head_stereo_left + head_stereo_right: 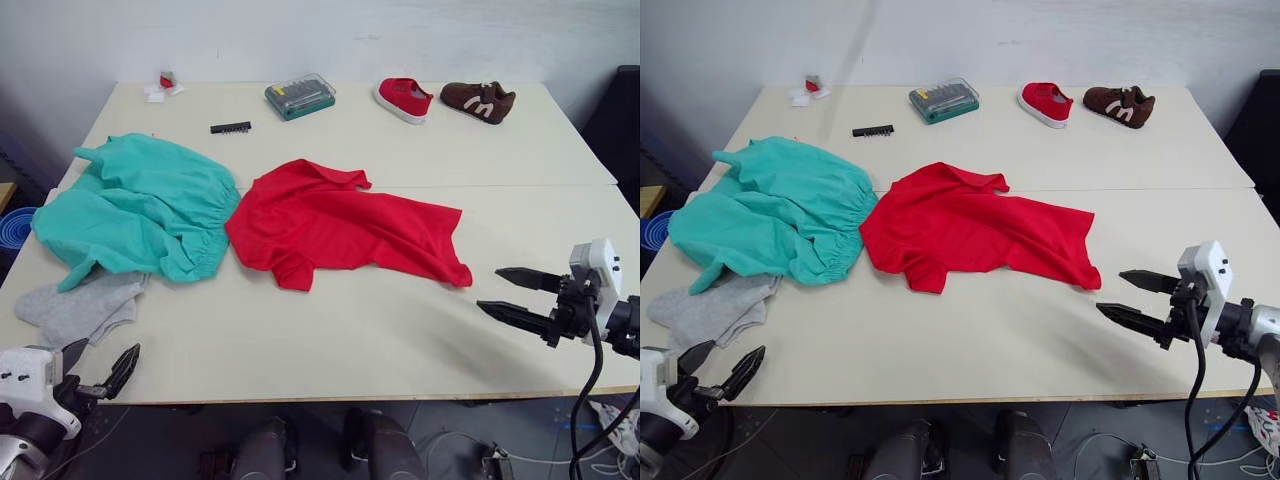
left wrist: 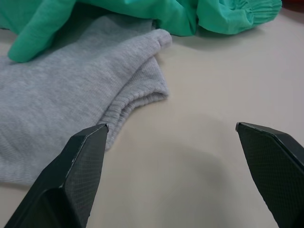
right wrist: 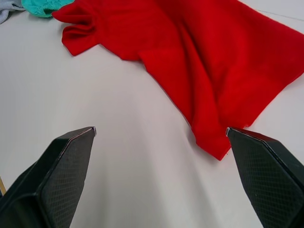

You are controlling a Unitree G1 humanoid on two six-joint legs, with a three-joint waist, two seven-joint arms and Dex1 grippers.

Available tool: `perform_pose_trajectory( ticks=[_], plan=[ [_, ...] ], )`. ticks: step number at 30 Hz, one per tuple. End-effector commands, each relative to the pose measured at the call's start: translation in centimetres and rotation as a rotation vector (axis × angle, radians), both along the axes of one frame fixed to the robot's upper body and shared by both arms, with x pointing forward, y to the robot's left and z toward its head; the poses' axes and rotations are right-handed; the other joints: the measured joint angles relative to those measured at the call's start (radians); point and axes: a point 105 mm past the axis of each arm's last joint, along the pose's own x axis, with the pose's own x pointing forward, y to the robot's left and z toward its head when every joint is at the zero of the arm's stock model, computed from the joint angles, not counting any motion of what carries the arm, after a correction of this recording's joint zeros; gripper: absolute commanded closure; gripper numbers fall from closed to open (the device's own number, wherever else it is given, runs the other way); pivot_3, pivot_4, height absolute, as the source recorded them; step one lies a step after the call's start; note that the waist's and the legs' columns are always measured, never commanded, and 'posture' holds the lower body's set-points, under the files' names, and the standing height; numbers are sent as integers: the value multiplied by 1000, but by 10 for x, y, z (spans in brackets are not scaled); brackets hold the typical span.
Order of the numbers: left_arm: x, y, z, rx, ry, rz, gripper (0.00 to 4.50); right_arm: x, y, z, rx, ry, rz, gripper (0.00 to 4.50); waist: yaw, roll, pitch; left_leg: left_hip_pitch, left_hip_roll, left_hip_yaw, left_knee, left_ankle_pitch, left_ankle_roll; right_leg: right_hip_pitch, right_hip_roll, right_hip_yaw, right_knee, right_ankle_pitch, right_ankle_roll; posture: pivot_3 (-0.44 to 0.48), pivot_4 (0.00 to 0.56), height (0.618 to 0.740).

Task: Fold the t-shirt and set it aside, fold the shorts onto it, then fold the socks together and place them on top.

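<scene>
while spread wide and empty at the near table (image 1: 330, 350) edge, left gripper (image 1: 100, 372) just short of socks (image 1: 80, 305), right gripper (image 1: 518, 296) beside t-shirt (image 1: 340, 225) hem. shorts (image 1: 140, 205) overlapping socks, touching t-shirt mid-table. far back: screwdriver kit (image 1: 300, 96), red shoe (image 1: 403, 99), brown shoe (image 1: 478, 100).

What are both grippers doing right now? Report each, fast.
Left gripper: open, holding nothing, by the socks.
Right gripper: open, holding nothing, aimed at the t-shirt.
</scene>
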Motion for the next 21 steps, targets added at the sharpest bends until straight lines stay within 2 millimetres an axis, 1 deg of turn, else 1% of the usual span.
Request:
perform_pose_trajectory(
  ticks=[1, 3, 7, 11, 13, 16, 19, 21],
  plan=[
    [1, -6, 9, 45, -13, -51, 0, -2, 0, 13, -23, -55, -2, 13, 0, 0, 0, 0, 0, 0, 0, 0, 0, 0, 0, 0, 0, 0, 0, 0, 150, 740],
    [5, -12, 12, 59, -14, -101, 0, -3, 0, 14, -24, -56, -5, 13, 0, 0, 0, 0, 0, 0, 0, 0, 0, 0, 0, 0, 1, 0, 0, 0, 150, 740],
    [14, -31, 22, 100, -14, -256, 0, -10, 5, 14, -39, -44, 18, 13, 3, 0, 0, 0, 0, 0, 0, 0, 0, 0, 0, 0, 1, 0, 0, 0, 150, 740],
    [28, -63, 42, 108, -27, -470, 0, -18, 23, 25, -43, -72, 71, 13, 3, 0, 0, 0, 0, 0, 1, 1, -1, 0, 0, 0, 2, 0, 0, 0, 150, 740],
    [39, -83, 49, 175, -24, -613, 0, -28, 40, 27, -53, -66, 142, 13, 6, 0, 0, 1, 0, 0, 1, 1, -1, 0, 0, 0, 4, 0, 0, 0, 150, 740],
    [57, -102, 56, 246, -31, -743, 0, -40, 63, 26, -79, -64, 223, 13, 8, 1, 0, 1, 0, 0, 1, 2, -2, 0, 0, 1, 6, 0, -1, 0, 150, 740],
    [72, -127, 54, 337, -20, -925, 0, -48, 89, 27, -93, -92, 289, 13, 9, 1, -1, 2, 0, 0, 1, 3, -4, 0, 0, 1, 7, -1, -1, 0, 150, 740],
    [84, -139, 50, 387, -15, -1014, 0, -50, 99, 28, -92, -110, 308, 13, 7, 1, 0, 4, 0, 2, 0, 3, -5, 0, 0, 2, 8, -1, -2, 0, 150, 740]
  ],
)
